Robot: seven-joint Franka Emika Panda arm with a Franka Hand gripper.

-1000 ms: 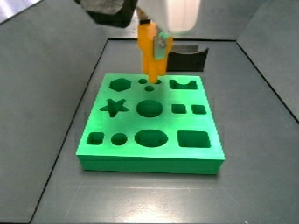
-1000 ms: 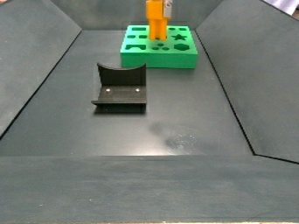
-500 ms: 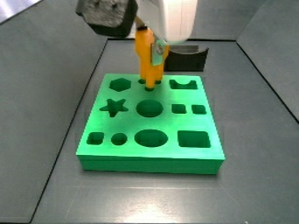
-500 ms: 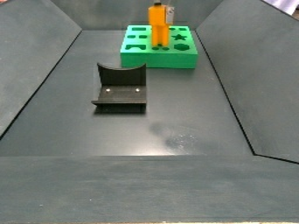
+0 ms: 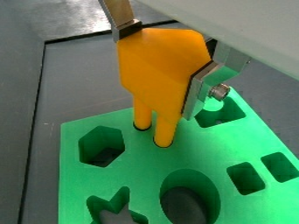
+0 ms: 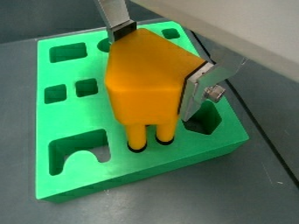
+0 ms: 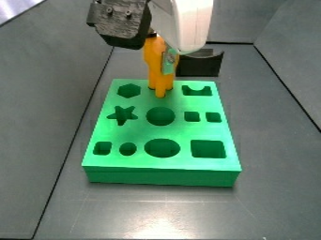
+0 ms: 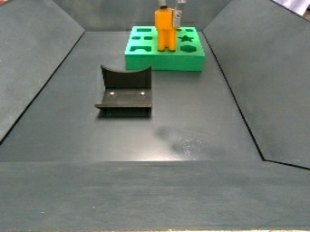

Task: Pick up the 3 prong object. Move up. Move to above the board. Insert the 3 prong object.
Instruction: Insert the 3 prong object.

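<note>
My gripper [image 7: 158,58] is shut on the 3 prong object [image 5: 160,74], an orange block with prong legs below. It also shows in the wrist view [image 6: 146,83] and in both side views [image 7: 156,67] [image 8: 162,22]. It stands upright over the green board [image 7: 163,131], and its prongs reach into the small round holes near the board's far edge, between the hexagon hole [image 7: 127,92] and a notched hole [image 7: 194,90]. The silver fingers [image 5: 211,77] press on its two sides. The board shows far off in a side view [image 8: 165,56].
The fixture [image 8: 123,91], a dark L-shaped bracket, stands on the dark floor apart from the board. It shows behind the board in one side view. Sloped dark walls enclose the floor.
The gripper has gone down with the orange object; its prongs, earlier above the board, now reach the small holes.
</note>
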